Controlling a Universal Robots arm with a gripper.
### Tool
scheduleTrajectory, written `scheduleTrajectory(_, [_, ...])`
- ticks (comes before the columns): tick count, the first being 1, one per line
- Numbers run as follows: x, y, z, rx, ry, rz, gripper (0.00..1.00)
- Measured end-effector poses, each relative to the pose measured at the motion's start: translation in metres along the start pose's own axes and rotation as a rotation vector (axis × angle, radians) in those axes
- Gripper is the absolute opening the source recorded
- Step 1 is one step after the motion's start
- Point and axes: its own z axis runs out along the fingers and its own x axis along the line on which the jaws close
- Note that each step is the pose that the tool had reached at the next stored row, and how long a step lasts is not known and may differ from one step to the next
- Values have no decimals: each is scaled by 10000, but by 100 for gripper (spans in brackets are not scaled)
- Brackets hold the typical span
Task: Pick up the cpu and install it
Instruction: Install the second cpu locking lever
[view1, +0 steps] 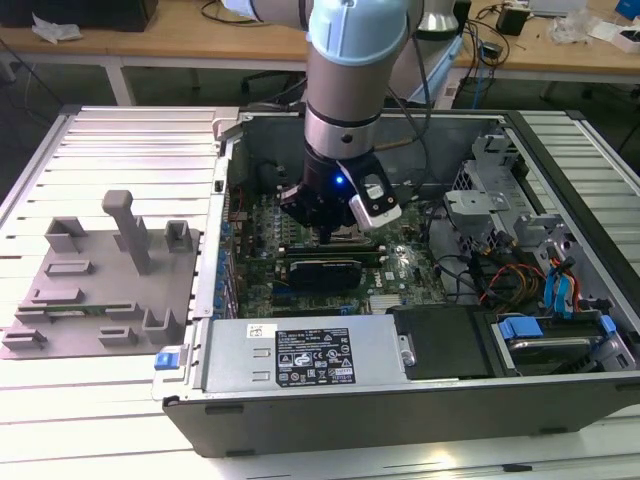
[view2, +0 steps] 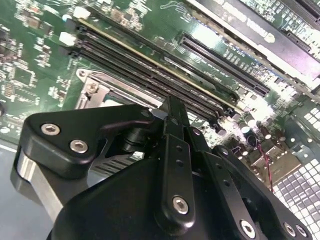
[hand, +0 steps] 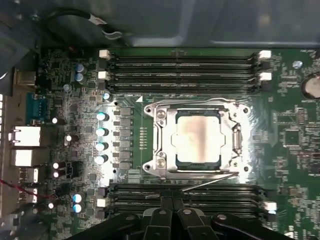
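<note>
An open computer case (view1: 420, 400) lies on a table (view1: 120, 410) of pale ribbed slats, with a grey fixture plate (view1: 100, 300) just beside it on the exterior view's left. Wooden benches (view1: 180, 40) strewn with cables and small items run along the back of the room. The arm (view1: 355, 90) reaches straight down into the case, and the gripper (view1: 328, 232) hangs low over the green motherboard (hand: 280, 150), close above the socket (hand: 197, 139).

In the first wrist view the cpu (hand: 197, 137) sits flat inside the socket's metal frame, its pale silver top uncovered, between rows of dark memory slots (hand: 182, 67). The fingers (hand: 172, 212) appear at the edge of that picture drawn narrow, side by side, holding nothing and apart from the chip. In the second wrist view the same black linkage (view2: 175, 165) stands over the board beside the socket's corner (view2: 92, 90). A long black card (view1: 325, 272) lies near the socket, and a grey power supply (view1: 300, 355) fills the case's near edge
</note>
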Motion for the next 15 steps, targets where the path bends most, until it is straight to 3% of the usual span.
scheduleTrajectory(2, [54, -4, 59, -1, 2, 54, 11])
scheduleTrajectory(6, [72, -9, 114, -34, 21, 86, 11])
scheduleTrajectory(8, [78, -8, 120, -161, 22, 85, 11])
scheduleTrajectory(9, [87, -9, 124, -367, 23, 83, 11])
scheduleTrajectory(11, [90, -12, 143, -603, 22, 76, 11])
scheduleTrajectory(13, [90, -17, 163, -667, 22, 75, 11])
scheduleTrajectory(15, [89, -27, 203, -788, 24, 72, 11])
